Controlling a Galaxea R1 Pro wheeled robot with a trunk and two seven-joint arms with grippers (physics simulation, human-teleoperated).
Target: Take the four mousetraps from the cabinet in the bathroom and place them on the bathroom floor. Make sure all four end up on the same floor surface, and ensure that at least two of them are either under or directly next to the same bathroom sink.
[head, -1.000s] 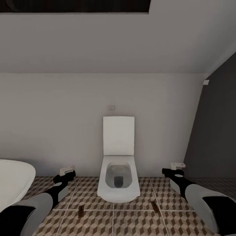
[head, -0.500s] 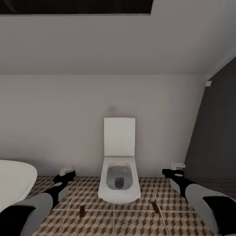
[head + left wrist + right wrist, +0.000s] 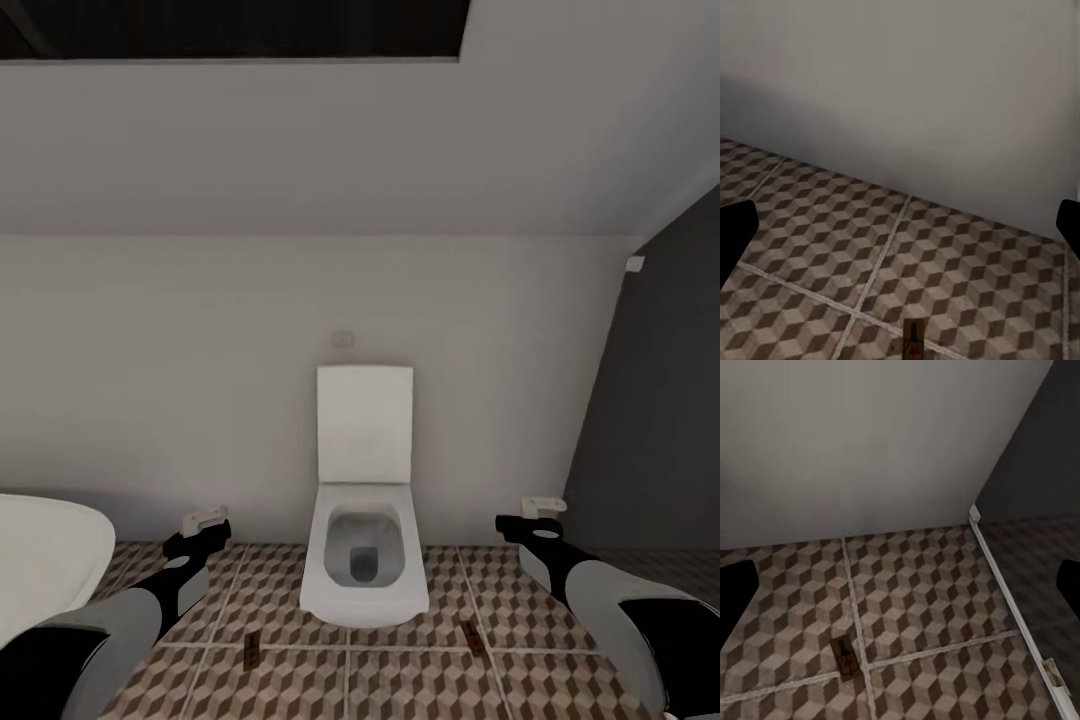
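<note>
On the cube-patterned floor (image 3: pixel 300 600) | two mousetraps are seen, one (image 3: pixel 251 651) left of the toilet (image 3: pixel 363 560), one (image 3: pixel 472 635) right | left gripper (image 3: pixel 205 528) and right gripper (image 3: pixel 530 518) are held released, empty | judged: cabinet should be sought next, turning gently | bathtub (image 3: pixel 45 550) crowds the left, dark wall (image 3: pixel 660 420) the right; room lies behind.

Open tiled floor (image 3: pixel 400 690) either side of the toilet (image 3: pixel 364 570), bathtub (image 3: pixel 45 560) crowding the left.
</note>
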